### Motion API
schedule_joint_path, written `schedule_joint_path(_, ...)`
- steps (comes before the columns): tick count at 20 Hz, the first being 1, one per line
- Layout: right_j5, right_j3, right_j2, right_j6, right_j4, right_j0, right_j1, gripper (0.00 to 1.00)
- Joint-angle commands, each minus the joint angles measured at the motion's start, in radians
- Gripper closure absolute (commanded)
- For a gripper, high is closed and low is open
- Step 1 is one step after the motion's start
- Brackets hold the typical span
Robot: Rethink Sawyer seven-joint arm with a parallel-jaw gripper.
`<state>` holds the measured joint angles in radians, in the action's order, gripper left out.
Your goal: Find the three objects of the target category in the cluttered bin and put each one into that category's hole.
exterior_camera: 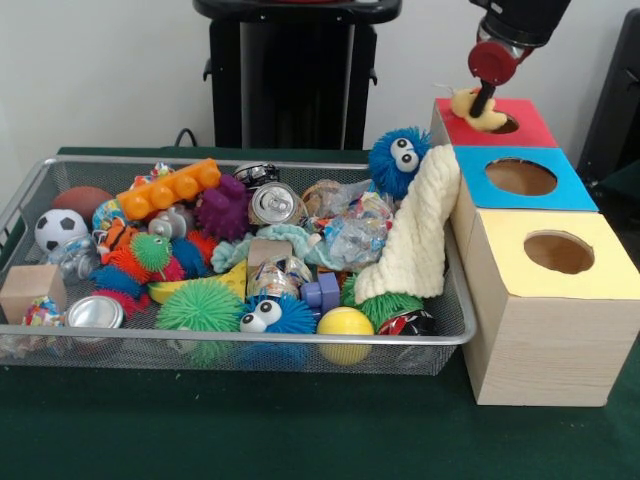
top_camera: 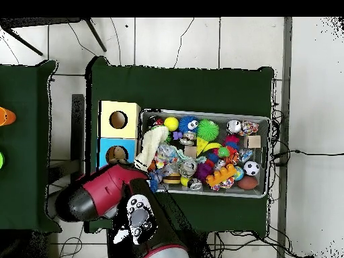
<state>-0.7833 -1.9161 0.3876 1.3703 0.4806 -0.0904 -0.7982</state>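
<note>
One pale yellow soft toy (exterior_camera: 476, 108) hangs pinched in the closed gripper (exterior_camera: 484, 103) beside the red box's hole (exterior_camera: 505, 124) (not squarely above it), so releasing now could snag it on the rim.

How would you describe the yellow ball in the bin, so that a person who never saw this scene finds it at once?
Start at the wire mesh bin on the green table. Follow its front edge toward the wooden boxes; the yellow ball lies there, beside a blue furry toy with big eyes. Unlike the spiky balls nearby, it is smooth and plain yellow.
</note>
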Motion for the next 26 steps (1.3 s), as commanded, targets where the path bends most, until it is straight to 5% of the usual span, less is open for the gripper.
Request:
schedule_joint_path(1,0.116,0.047,-0.030,0.159,0.034,0.017,0.084,1.00)
schedule_joint_path(12,0.215,0.118,-0.079,0.203,0.066,0.071,0.110,1.00)
schedule_joint_path(16,0.341,0.155,-0.106,0.256,0.041,0.098,0.149,1.00)
schedule_joint_path(22,0.388,0.187,-0.120,0.233,-0.011,0.111,0.165,1.00)
schedule_joint_path(23,0.405,0.187,-0.130,0.225,-0.019,0.117,0.166,0.00)
schedule_joint_path(26,0.425,0.177,-0.131,0.242,-0.035,0.109,0.162,0.00)
